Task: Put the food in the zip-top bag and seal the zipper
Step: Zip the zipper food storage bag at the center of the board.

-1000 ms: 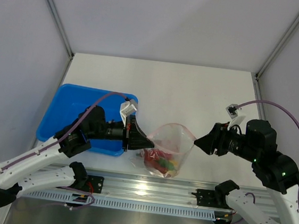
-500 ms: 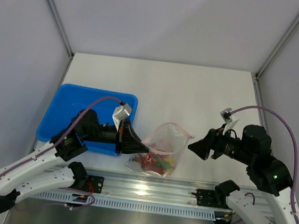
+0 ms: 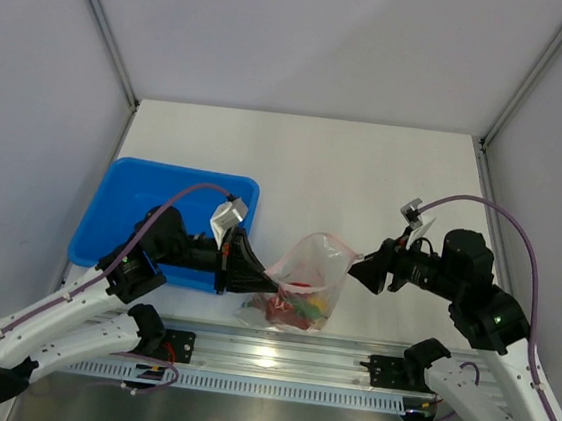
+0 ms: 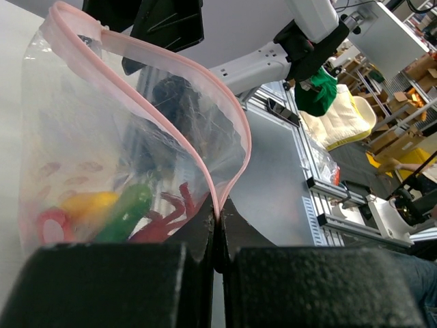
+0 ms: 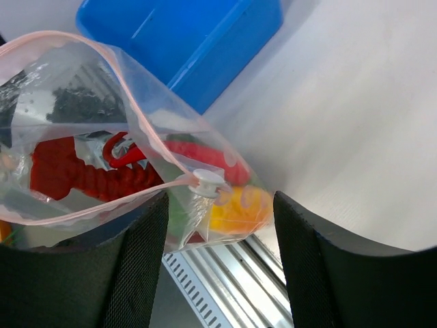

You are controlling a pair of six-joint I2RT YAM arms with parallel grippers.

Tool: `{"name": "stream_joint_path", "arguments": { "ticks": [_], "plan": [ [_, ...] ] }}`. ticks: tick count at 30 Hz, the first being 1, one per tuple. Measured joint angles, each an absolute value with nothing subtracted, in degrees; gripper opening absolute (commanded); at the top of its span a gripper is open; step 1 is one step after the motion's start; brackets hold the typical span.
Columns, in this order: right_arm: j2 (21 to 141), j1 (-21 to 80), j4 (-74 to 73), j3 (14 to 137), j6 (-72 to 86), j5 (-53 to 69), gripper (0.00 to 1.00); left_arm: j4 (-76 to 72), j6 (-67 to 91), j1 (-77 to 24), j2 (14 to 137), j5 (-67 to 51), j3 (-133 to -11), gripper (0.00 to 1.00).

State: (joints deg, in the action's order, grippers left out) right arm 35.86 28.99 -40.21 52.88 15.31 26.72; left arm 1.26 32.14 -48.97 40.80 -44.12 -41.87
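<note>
The zip-top bag [image 3: 306, 274] hangs over the table's front edge with its mouth open. The food [image 3: 296, 311] lies in its bottom: red chili peppers [image 5: 89, 174], a green one [image 4: 126, 212] and the yellow-orange fruit [image 5: 239, 208]. My left gripper [image 3: 260, 280] is shut on the left end of the pink zipper [image 4: 171, 102]; in the left wrist view [image 4: 218, 225] the strip runs into the closed jaws. My right gripper [image 3: 356, 271] is open at the bag's right end. In the right wrist view [image 5: 220, 199] the white slider [image 5: 208, 182] sits between its fingers, untouched.
The blue tray [image 3: 142, 196] stands at the left behind my left arm and also shows in the right wrist view [image 5: 184, 34]. An aluminium rail [image 3: 276, 356] runs along the near edge under the bag. Frame posts stand at the back corners.
My right gripper has moved left and now reaches the bag's right end. My left gripper has drawn the bag's left end slightly left and down. The bag's mouth has narrowed.
</note>
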Motion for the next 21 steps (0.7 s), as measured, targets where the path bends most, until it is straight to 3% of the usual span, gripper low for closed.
{"name": "stream_joint_path", "arguments": {
  "ticks": [14, 21],
  "plan": [
    [37.04, 28.91, -42.13, 58.85, 7.66, 46.02, 0.62, 0.27, 33.17, -46.72, 40.66, -51.05, -41.19, 0.00],
    [38.09, 28.91, -43.03, 58.85, 6.55, 45.56, 0.61, 0.21, 34.13, -46.44, 40.32, -51.90, -41.19, 0.01]
  ]
}}
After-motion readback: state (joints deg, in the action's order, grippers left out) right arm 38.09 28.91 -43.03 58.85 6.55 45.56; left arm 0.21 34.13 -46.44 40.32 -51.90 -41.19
